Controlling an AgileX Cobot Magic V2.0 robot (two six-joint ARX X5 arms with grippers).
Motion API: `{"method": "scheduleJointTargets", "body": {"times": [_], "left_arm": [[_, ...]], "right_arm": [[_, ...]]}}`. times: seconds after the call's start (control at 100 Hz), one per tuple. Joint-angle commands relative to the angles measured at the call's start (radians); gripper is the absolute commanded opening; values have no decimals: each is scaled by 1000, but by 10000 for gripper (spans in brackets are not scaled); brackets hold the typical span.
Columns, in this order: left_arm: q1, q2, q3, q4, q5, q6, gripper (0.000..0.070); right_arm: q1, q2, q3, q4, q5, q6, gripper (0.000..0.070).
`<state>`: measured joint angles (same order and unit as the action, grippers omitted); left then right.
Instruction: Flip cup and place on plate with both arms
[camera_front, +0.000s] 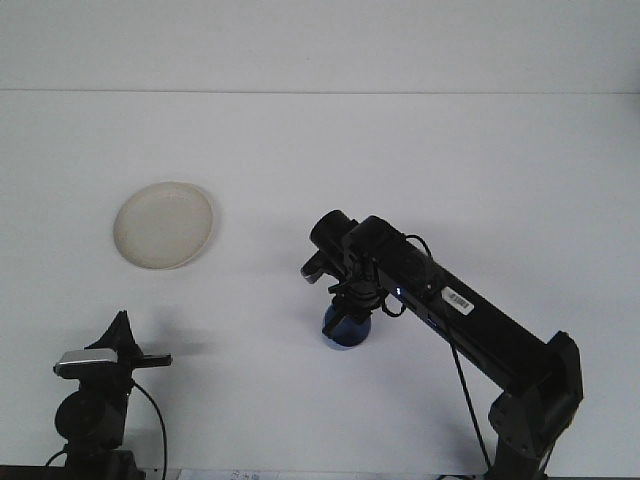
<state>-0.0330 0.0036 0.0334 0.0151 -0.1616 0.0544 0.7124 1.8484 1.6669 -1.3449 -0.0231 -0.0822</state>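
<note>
Nearest the camera, well to the left of the cup (346, 328) and lower in the view, the left gripper (122, 326) sits low at the table's (400, 160) front edge, and whether its fingers are apart or together cannot be told from this angle. The blue cup sits on the white table near the middle, with the right gripper (347, 303) reaching down onto it from the arm that stretches in from the lower right, its fingers closed around the cup's top. Farther back, well apart from the cup to its upper left, the pale round plate (164, 224) lies flat on the table.
</note>
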Motion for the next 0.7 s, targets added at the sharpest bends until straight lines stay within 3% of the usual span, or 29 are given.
{"method": "scheduleJointTargets", "body": {"times": [0.0,0.28,0.33,0.42,0.47,0.69], "left_arm": [[2,0,-18,13,-5,7,13],[2,0,-18,13,-5,7,13],[2,0,-18,13,-5,7,13],[2,0,-18,13,-5,7,13],[2,-1,-18,13,-5,7,13],[2,0,-18,13,-5,7,13]], "right_arm": [[8,27,28,-26,2,-12,3],[7,63,28,-24,0,-12,16],[7,67,28,-24,-2,-11,70],[8,67,28,-21,-2,-4,273],[8,67,30,-21,-2,0,339],[8,61,73,-21,-3,4,347]]}}
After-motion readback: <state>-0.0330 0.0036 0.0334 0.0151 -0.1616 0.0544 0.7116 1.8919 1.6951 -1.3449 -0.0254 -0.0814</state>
